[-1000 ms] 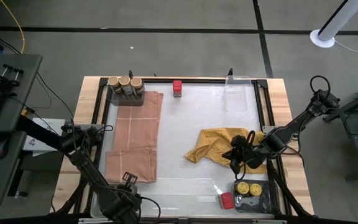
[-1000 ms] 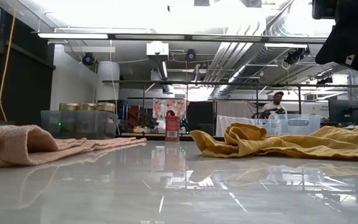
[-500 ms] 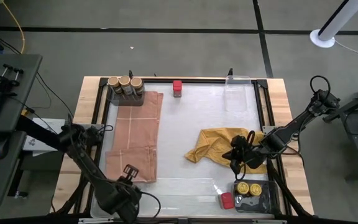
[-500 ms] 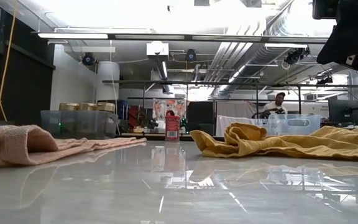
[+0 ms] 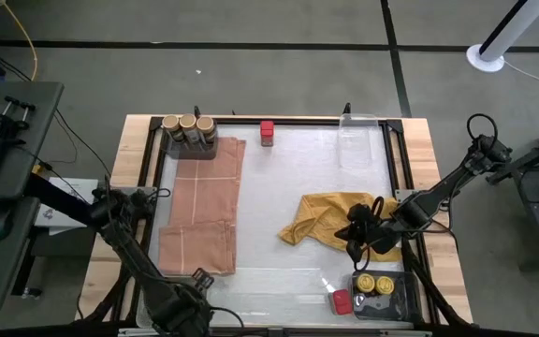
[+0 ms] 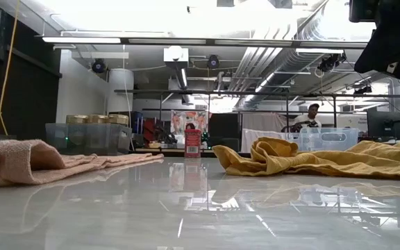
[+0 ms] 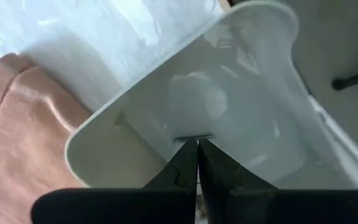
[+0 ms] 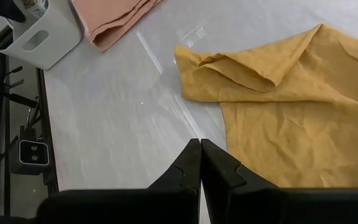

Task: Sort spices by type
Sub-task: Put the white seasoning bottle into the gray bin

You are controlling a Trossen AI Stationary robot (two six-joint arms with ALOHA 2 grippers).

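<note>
High view: left claw [image 5: 183, 309] low at the near-left edge of the desk [image 5: 288, 168], just off the near corner of the salmon cloth [image 5: 201, 206]; shifted back toward that edge since half a second ago, when sitting slightly farther in over the cloth's corner. Left wrist view: left claw [image 7: 197, 163] clenched, fingertips pressed together with nothing between them, over a clear plastic tray [image 7: 229, 106] beside the salmon cloth [image 7: 17, 137]. Right claw [image 5: 356, 234] over the right part of the mustard-yellow cloth [image 5: 321, 217], unmoved from the earlier frames; right wrist view: right claw [image 8: 200, 163] likewise clenched and empty above the bare desk surface at the edge of the mustard-yellow cloth [image 8: 284, 106].

Spices unchanged in place: three tan-lidded jars [image 5: 187, 124] side by side in a clear tray at the far-left corner; one red tin [image 5: 267, 132] alone and upright at the far edge; two yellow-lidded jars [image 5: 374, 283] in a dark tray [image 5: 402, 301] at the near-right corner, with a red tin on its side [image 5: 342, 301] just beside that tray. Low view: red tin [image 6: 192, 142] upright between the two cloths, well behind them
</note>
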